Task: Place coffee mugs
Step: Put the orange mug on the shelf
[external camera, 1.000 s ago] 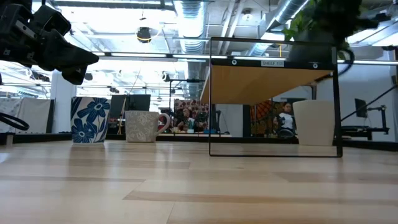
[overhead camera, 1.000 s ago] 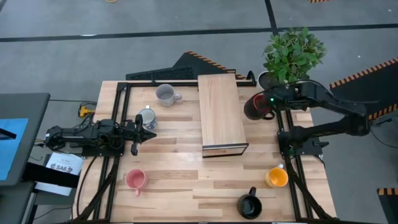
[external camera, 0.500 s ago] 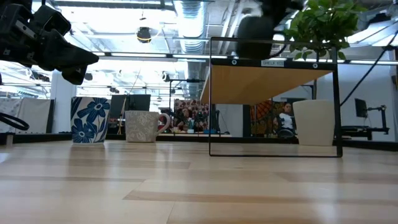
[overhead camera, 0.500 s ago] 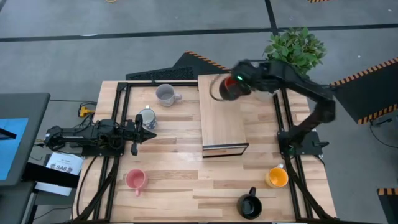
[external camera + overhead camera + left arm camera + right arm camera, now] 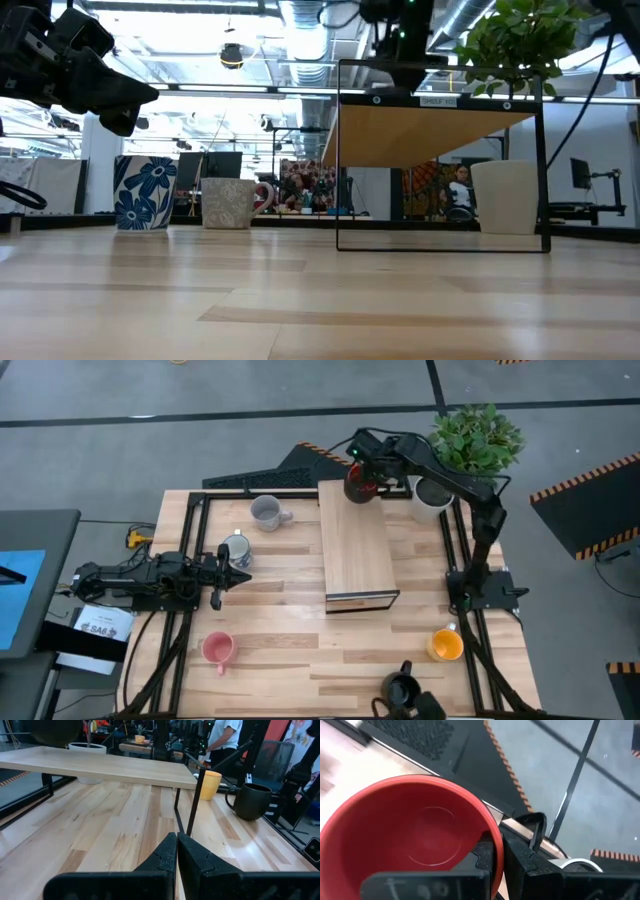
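Red-orange mug [image 5: 362, 485] is hanging in the right gripper [image 5: 368, 478], above the far end of the wooden shelf [image 5: 355, 545]. The white plant pot [image 5: 430, 500] is standing just beside the gripper, on its outer side.

Risks from this position:
- The shelf edge is lying directly under the gripper, so the mug is probably sitting close to the far rim. A release here could tip the mug off the back.
- The grip is acting on the rim only. In the right wrist view one finger [image 5: 487, 855] is sitting inside the mug wall and the other outside, so the mug could swing or slip during any fast move.
- Plant leaves are overhanging near the arm and could snag.

Right gripper state: the jaws are standing narrow, clamped across the mug's rim wall, with the red bowl [image 5: 415, 837] open towards the wrist camera.

Left gripper [image 5: 215, 572] is waiting well above the table with its fingers pressed together, holding nothing. The white-and-blue mug [image 5: 237, 550] is sitting just beside its tip, the grey mug [image 5: 266, 512] farther beyond. The pink mug [image 5: 217, 649], black mug [image 5: 402, 688] and yellow-orange mug [image 5: 444, 645] are resting well apart from the right gripper, towards the table's near edge.
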You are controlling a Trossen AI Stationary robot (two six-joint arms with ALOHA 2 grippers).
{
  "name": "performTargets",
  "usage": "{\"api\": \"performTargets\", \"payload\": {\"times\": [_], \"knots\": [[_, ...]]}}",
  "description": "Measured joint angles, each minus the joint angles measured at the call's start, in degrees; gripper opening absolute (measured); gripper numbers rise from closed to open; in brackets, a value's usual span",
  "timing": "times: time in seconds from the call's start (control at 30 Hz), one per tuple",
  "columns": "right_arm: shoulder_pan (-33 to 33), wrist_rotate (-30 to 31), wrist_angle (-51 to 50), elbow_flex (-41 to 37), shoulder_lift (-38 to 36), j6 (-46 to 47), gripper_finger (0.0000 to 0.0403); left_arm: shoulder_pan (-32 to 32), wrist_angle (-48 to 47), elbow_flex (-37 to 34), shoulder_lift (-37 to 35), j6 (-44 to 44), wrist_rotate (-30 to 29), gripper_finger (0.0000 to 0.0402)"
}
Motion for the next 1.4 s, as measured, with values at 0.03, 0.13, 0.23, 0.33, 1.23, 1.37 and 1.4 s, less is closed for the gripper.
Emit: {"api": "performTargets", "payload": {"times": [0.03,0.13,0.23,0.33,1.23,1.37,1.4], "knots": [[-0.58,-0.52,-0.06,-0.02,0.46,-0.06,0.0042,-0.01,0.00,0.01,0.02,0.01,0.00,0.0000],[-2.07,-2.17,0.05,-0.02,1.42,-0.07,0.0042,-0.01,0.00,0.00,0.02,-0.01,0.00,0.0000],[-3.03,-3.79,0.37,-0.02,2.00,-0.30,0.0042,-0.01,0.00,-0.01,0.00,0.01,0.00,0.0000],[-3.67,-3.99,0.86,-0.02,1.96,-0.46,0.0042,0.00,0.00,0.00,0.01,0.01,0.02,0.0000],[-4.35,-4.10,-0.39,0.02,1.87,0.14,0.0101,-0.01,0.00,0.01,0.02,-0.01,0.00,0.0000],[-4.35,-4.10,-0.27,0.02,1.60,0.12,0.0112,0.01,0.00,-0.01,0.02,0.01,-0.02,0.0000],[-4.35,-4.10,-0.27,0.02,1.56,0.12,0.0117,0.00,0.00,0.00,0.00,0.00,0.00,0.0000]]}}
